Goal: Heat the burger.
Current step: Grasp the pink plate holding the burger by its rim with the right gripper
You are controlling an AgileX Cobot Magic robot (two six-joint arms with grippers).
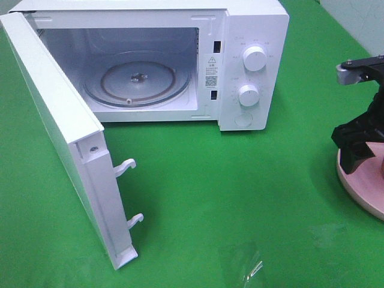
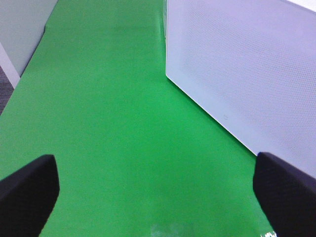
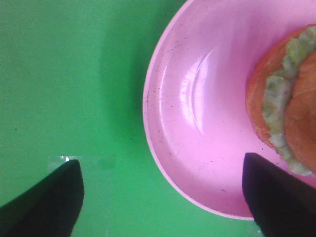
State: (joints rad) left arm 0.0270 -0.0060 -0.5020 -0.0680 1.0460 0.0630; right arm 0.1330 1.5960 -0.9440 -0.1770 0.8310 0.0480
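Burger [image 3: 301, 113]: glossy orange-brown bun halves, pale green lettuce between; tipped on its side, resting on pink plate [image 3: 187, 123].

surface: green tabletop [image 1: 252, 198] | far right: pale wall [image 1: 363, 21], possibly | glare [image 1: 252, 268] near front edge

Overhead view: bright, even light from above. You get a thin soft shadow on the bench [image 1: 240, 198] along the front of the microwave [image 1: 252, 24], whose white top is close to washed out. Note one glare patch on the bench near the front edge and faint glints on the turntable [image 1: 138, 78].

Left wrist view: soft throughout. The microwave wall shows a fine dot pattern. The left pincer [image 2: 154, 163] tips are dark blurs.

Right wrist view: the plate [image 3: 197, 148] carries curved white glare streaks and casts a dim shadow beside its rim. The burger [image 3: 301, 113] looks soft. The right pincer [image 3: 160, 160] tips are out of focus.
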